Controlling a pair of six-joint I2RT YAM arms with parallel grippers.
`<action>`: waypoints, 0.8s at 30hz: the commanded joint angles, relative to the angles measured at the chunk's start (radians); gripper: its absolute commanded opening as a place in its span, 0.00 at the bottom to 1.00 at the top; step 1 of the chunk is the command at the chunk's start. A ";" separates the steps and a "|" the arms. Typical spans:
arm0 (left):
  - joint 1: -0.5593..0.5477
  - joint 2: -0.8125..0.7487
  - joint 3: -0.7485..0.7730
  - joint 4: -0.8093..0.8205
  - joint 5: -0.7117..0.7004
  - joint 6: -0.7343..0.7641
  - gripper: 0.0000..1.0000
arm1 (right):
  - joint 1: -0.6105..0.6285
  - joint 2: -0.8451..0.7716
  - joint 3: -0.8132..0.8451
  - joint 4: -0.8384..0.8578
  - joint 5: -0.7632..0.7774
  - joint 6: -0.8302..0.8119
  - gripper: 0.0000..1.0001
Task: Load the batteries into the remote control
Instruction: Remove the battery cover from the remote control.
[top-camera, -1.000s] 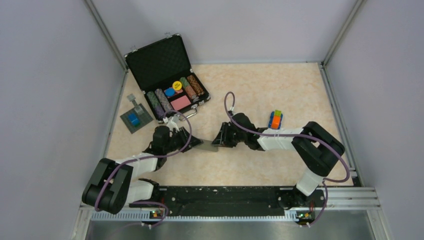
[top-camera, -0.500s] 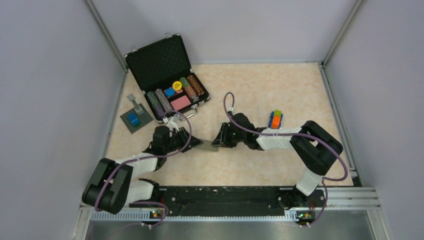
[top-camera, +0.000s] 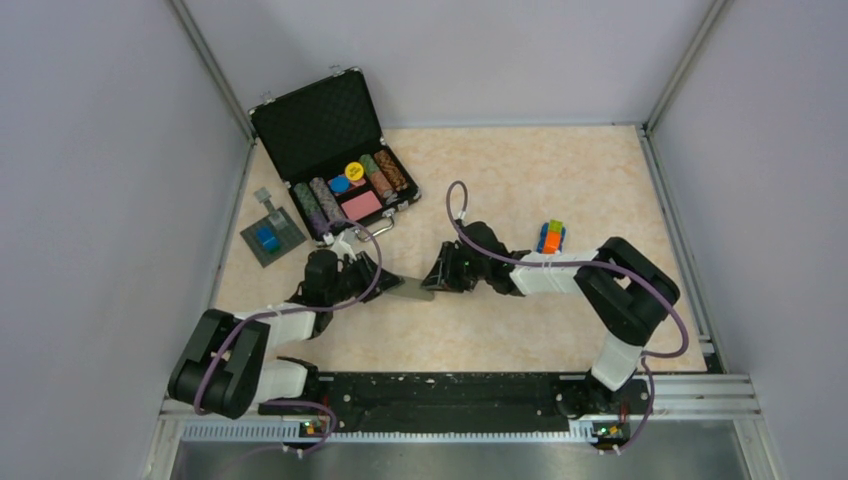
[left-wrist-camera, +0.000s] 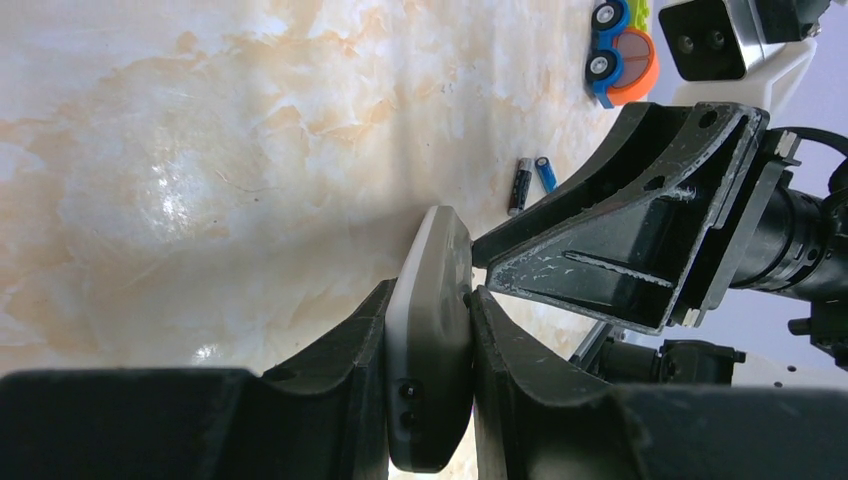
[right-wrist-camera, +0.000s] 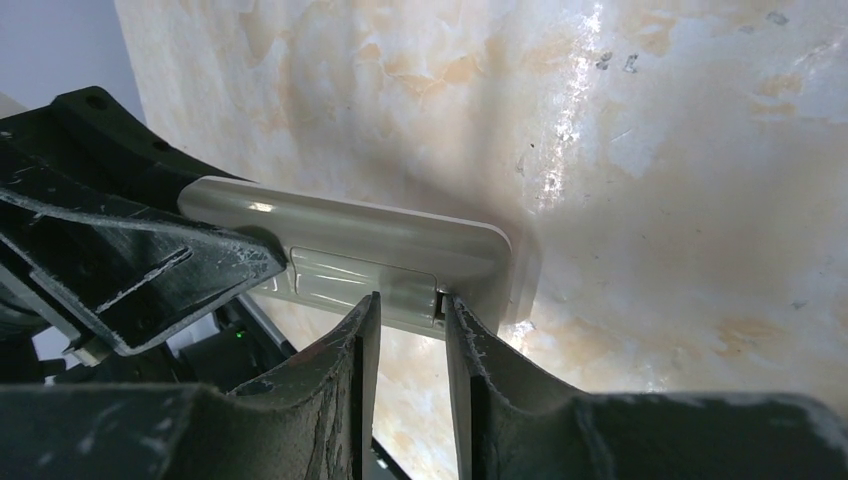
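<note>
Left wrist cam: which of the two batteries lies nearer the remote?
The dark grey battery. It lies on the table beside the blue battery, on the side toward the remote control; the blue one sits farther off.

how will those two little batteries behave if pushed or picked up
The batteries are slim cylinders lying on their sides on the glossy table, so a sideways push would probably roll them. They look rigid and light. Being so thin and smooth, they may slip from a pinch.
</note>
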 joint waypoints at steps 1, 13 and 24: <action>-0.015 0.082 -0.030 -0.099 -0.054 0.089 0.00 | 0.016 0.074 -0.043 0.130 -0.069 0.037 0.30; -0.016 0.093 -0.024 -0.096 -0.042 0.098 0.00 | 0.002 0.108 -0.134 0.424 -0.183 0.111 0.30; -0.016 0.107 -0.012 -0.094 -0.036 0.097 0.00 | 0.004 0.151 -0.146 0.689 -0.268 0.173 0.30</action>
